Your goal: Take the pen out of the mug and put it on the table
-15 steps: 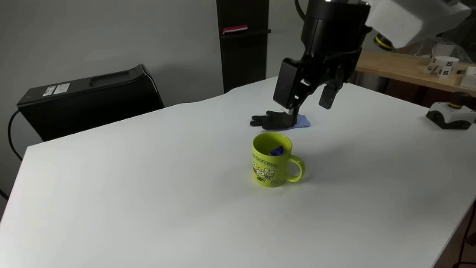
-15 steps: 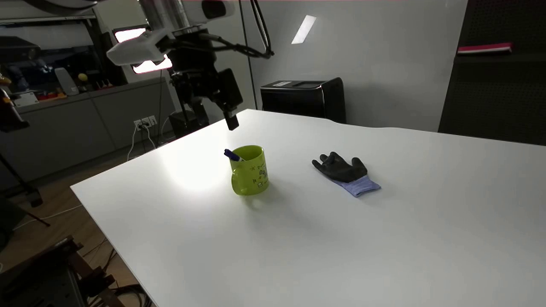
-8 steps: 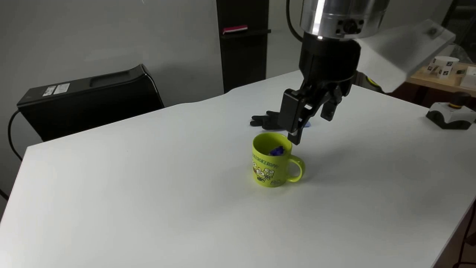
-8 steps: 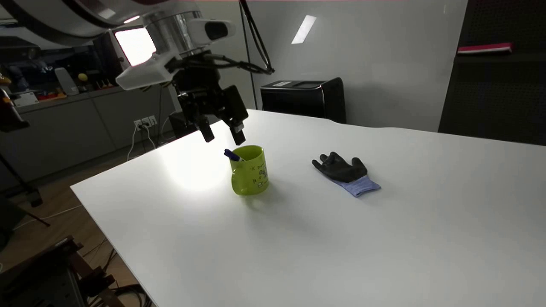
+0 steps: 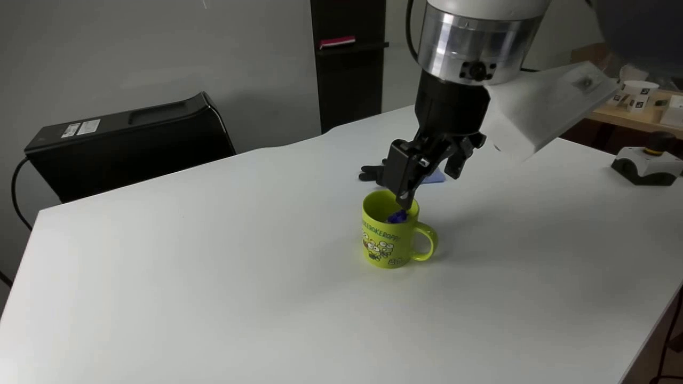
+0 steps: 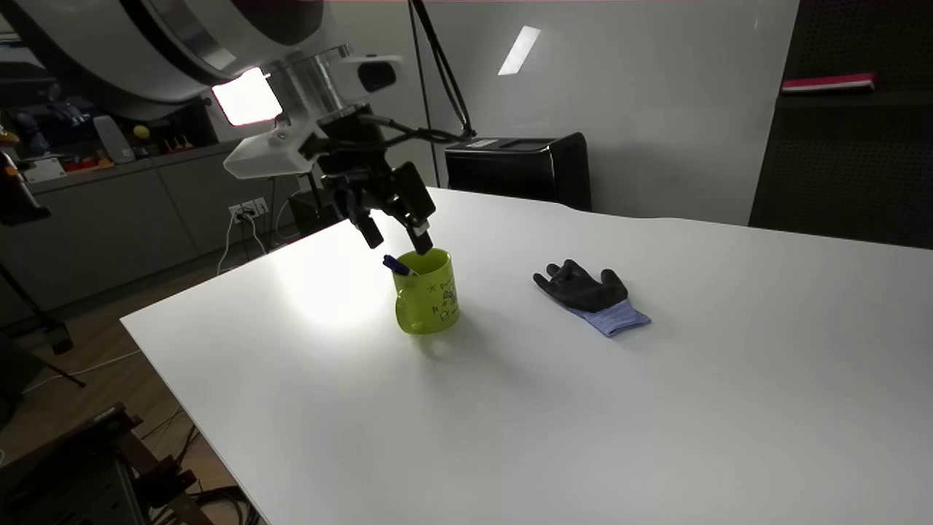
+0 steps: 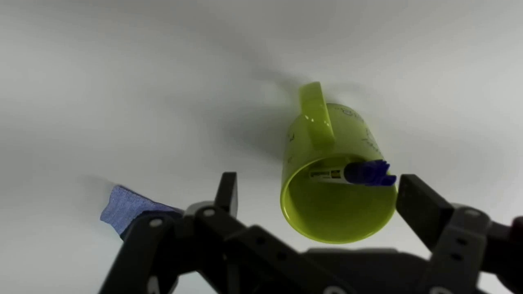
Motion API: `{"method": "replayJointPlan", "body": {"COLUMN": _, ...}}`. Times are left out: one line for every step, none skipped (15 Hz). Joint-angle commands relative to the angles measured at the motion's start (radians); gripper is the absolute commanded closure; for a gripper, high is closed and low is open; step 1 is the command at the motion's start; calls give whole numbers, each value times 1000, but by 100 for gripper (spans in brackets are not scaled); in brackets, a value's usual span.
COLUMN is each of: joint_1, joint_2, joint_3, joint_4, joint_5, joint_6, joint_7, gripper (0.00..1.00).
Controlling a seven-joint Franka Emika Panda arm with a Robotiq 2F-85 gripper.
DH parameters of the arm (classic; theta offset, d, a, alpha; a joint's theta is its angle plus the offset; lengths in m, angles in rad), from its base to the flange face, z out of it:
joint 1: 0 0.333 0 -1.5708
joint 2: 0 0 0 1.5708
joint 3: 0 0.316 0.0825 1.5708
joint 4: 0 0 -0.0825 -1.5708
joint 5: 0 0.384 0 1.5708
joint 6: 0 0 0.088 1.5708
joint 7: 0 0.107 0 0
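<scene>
A yellow-green mug (image 5: 385, 248) with cartoon print stands upright on the white table (image 5: 187, 293); it also shows in an exterior view (image 6: 428, 302) and the wrist view (image 7: 347, 132). A pen (image 7: 365, 173) with a dark blue cap and white barrel leans inside it. The cap sticks out over the rim in an exterior view (image 6: 397, 265). The pen's lower end is hidden in the mug. My gripper (image 6: 399, 248) is open and empty just above the mug. In the wrist view, the mug opening and the pen cap lie between the gripper's fingers (image 7: 318, 179), the cap close to the right finger.
A black glove with a blue cuff (image 6: 587, 292) lies on the table near the mug. A black box-like machine (image 5: 133, 144) stands at the table's back edge. An emergency-stop box (image 5: 645, 166) sits at the table's far right in an exterior view.
My open gripper has come down toward the mug, then shifted sideways over its opening. The mug, pen and glove have not moved.
</scene>
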Motion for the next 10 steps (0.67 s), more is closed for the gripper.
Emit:
{"method": "replayJointPlan", "body": {"joint_1": 34, "joint_2": 49, "joint_3": -32, "joint_4": 35, "joint_5": -107, "joint_6": 39, "joint_7": 139, "gripper": 0}}
{"method": "replayJointPlan", "body": {"joint_1": 42, "joint_2": 61, "joint_3": -36, "joint_4": 41, "joint_5": -129, "joint_6": 42, "joint_7": 165, "gripper": 0}}
{"method": "replayJointPlan", "body": {"joint_1": 50, "joint_2": 72, "joint_3": -41, "joint_4": 47, "joint_5": -149, "joint_6": 44, "joint_7": 187, "gripper": 0}}
{"method": "replayJointPlan", "body": {"joint_1": 62, "joint_2": 85, "joint_3": -46, "joint_4": 55, "joint_5": -170, "joint_6": 40, "joint_7": 210, "gripper": 0}}
{"method": "replayJointPlan", "body": {"joint_1": 72, "joint_2": 96, "joint_3": -51, "joint_4": 62, "joint_5": -187, "joint_6": 36, "joint_7": 230, "gripper": 0}}
{"method": "replayJointPlan", "body": {"joint_1": 82, "joint_2": 109, "joint_3": -55, "joint_4": 70, "joint_5": -202, "joint_6": 32, "joint_7": 247, "gripper": 0}}
{"method": "replayJointPlan", "body": {"joint_1": 92, "joint_2": 119, "joint_3": -61, "joint_4": 76, "joint_5": -214, "joint_6": 30, "joint_7": 262, "gripper": 0}}
{"method": "replayJointPlan", "body": {"joint_1": 99, "joint_2": 129, "joint_3": -65, "joint_4": 82, "joint_5": -222, "joint_6": 30, "joint_7": 274, "gripper": 0}}
{"method": "replayJointPlan", "body": {"joint_1": 108, "joint_2": 138, "joint_3": -71, "joint_4": 88, "joint_5": -231, "joint_6": 31, "joint_7": 286, "gripper": 0}}
{"method": "replayJointPlan", "body": {"joint_1": 116, "joint_2": 144, "joint_3": -77, "joint_4": 92, "joint_5": -237, "joint_6": 32, "joint_7": 293, "gripper": 0}}
